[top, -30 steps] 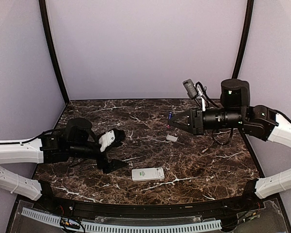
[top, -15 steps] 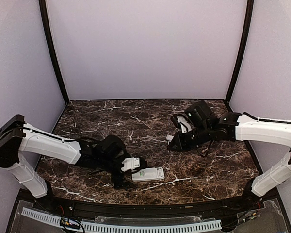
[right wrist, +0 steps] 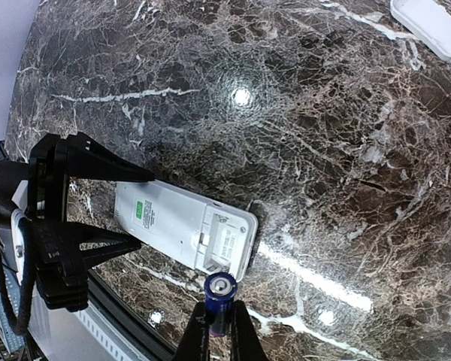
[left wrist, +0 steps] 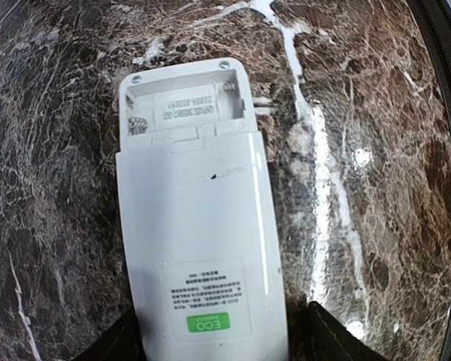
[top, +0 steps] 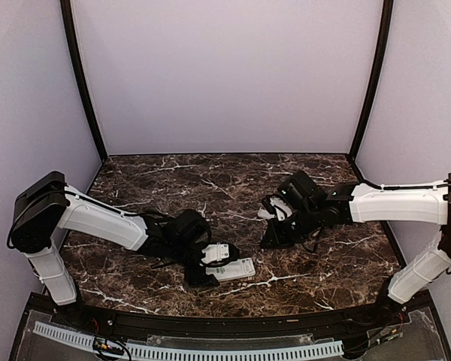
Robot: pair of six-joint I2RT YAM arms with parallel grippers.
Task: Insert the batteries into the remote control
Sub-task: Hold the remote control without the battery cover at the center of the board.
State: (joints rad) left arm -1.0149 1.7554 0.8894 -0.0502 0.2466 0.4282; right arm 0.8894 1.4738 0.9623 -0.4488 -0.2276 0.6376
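The white remote control [top: 237, 269] lies back side up on the marble table, its battery compartment [left wrist: 184, 113] open and empty. My left gripper [top: 210, 269] straddles the remote's labelled end, one finger [left wrist: 124, 342] on each long side, still closing on it; the left gripper [left wrist: 218, 347] and the remote [left wrist: 199, 226] both show in the left wrist view. My right gripper [top: 272, 239] is shut on a blue battery [right wrist: 219, 295]. It holds the battery end-on just above the table beside the compartment end of the remote [right wrist: 184, 226]. The right gripper [right wrist: 218, 327] shows at the bottom of its wrist view. No other battery shows.
A small white cover piece [right wrist: 430, 28] lies on the table behind the right arm, partly hidden in the top view [top: 264, 214]. The table's black front rim [left wrist: 447, 113] runs close to the remote. Purple walls enclose the back and sides.
My left gripper has moved right from the table's left part and is closing around the remote's end. My right arm has swung down and towards the remote with the battery.
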